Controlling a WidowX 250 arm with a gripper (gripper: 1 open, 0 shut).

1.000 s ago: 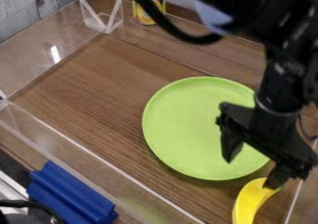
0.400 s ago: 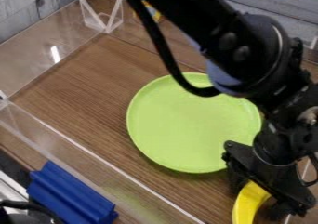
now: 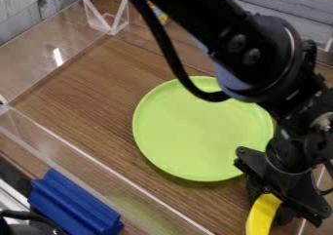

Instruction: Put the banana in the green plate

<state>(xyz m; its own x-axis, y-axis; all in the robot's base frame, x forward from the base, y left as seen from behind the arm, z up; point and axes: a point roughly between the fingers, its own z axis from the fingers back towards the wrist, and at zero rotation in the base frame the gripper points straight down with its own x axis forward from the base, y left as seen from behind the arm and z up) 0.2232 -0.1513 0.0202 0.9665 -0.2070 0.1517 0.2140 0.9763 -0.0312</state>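
Toward five o'clock of the camera view, near the bottom edge, have the banana [image 3: 264, 215] caught in the black gripper [image 3: 270, 188]. Shut on the fruit, with dark fingers drawn in around its upper end – and only its lower part showing, bright yellow and smooth. Cannot tell exactly where each fingertip presses, dark parts overlapping dark parts there.

Just off the centre, toward four o'clock, see the green plate [image 3: 202, 132], round, lime-coloured and lying flat on the brown wooden table [image 3: 85, 93]. Find the banana outside the plate's rim, off its five o'clock side, close by but apart from the green surface. Can make out part of that rim near the gripper, at the plate's four o'clock.

From twelve o'clock round through two, trace the dark robot arm [image 3: 260, 54] down to the gripper at the right, with a black cable [image 3: 169, 49] curving away from it and across the plate's upper rim. At seven o'clock, spot a blue ribbed block [image 3: 74, 205], beyond the clear panel [image 3: 111, 180] running along the table's lower left side. Up at eleven o'clock, notice a clear bracket [image 3: 107, 15] by the table's edge – and at twelve, a small yellow thing [image 3: 158, 12], partly hidden behind the cable and too small to name.
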